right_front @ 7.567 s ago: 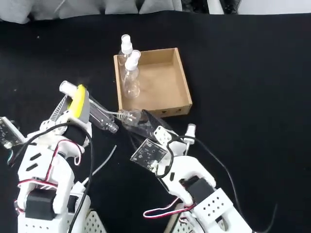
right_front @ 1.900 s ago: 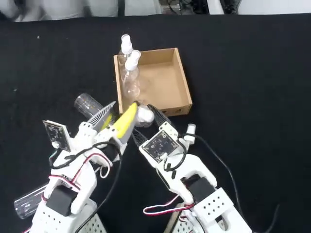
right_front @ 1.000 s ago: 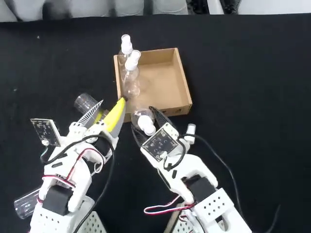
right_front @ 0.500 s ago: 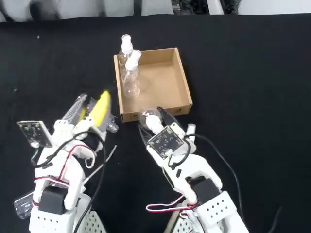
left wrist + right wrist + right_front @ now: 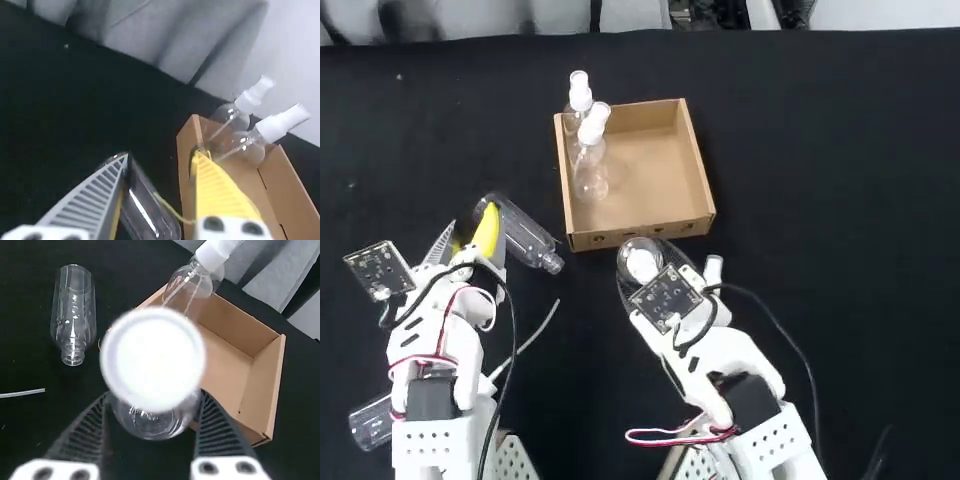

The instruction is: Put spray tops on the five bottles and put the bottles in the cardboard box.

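Observation:
My right gripper (image 5: 642,264) (image 5: 152,410) is shut on a clear bottle (image 5: 150,420) with a white spray top (image 5: 639,263) (image 5: 152,357), held just in front of the cardboard box's (image 5: 695,165) (image 5: 250,355) near wall. Two capped bottles (image 5: 588,165) (image 5: 250,142) lean in the box's far left corner. An uncapped clear bottle (image 5: 525,238) (image 5: 72,315) (image 5: 145,212) lies left of the box. My left gripper (image 5: 470,220) (image 5: 160,159) is open above its base end, the grey finger (image 5: 95,200) and the yellow finger (image 5: 215,200) on either side of it.
Another uncapped bottle (image 5: 370,422) lies at the near left beside the left arm's base. A thin tube (image 5: 535,328) rests on the black cloth between the arms. A loose white spray top (image 5: 712,267) sits by the right arm.
The left gripper pulled away from the right gripper's bottle and swung left over the lying bottle. The right gripper carried its capped bottle slightly right, away from the box front.

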Motion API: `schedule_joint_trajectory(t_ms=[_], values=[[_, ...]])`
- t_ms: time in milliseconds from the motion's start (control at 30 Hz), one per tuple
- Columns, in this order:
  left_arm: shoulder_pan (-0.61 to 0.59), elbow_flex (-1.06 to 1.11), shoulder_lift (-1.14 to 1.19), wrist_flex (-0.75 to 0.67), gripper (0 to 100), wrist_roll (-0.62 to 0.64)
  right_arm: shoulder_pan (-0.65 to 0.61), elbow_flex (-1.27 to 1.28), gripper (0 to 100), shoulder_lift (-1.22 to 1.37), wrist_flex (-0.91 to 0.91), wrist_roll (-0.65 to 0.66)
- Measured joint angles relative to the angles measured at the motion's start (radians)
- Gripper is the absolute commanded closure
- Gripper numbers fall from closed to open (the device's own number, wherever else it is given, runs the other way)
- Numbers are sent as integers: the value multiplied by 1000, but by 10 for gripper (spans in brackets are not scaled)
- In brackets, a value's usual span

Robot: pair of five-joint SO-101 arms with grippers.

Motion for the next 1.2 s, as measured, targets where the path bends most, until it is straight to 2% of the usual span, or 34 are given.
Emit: schedule_joint_trajectory(t_ms=[100,200,267,367,800,1067,1200], values=[[0,26,0,0,835,-3,0,0,920,0,9,0],[0,37,0,0,924,-41,0,0,920,0,9,0],[0,37,0,0,949,-84,5,0,920,0,9,0],[0,37,0,0,948,-130,6,0,920,0,9,0],[0,64,0,0,949,-147,6,0,920,0,43,0],[0,66,0,104,946,-147,6,0,921,0,43,0],[0,68,0,110,946,-147,6,0,921,0,43,0]])
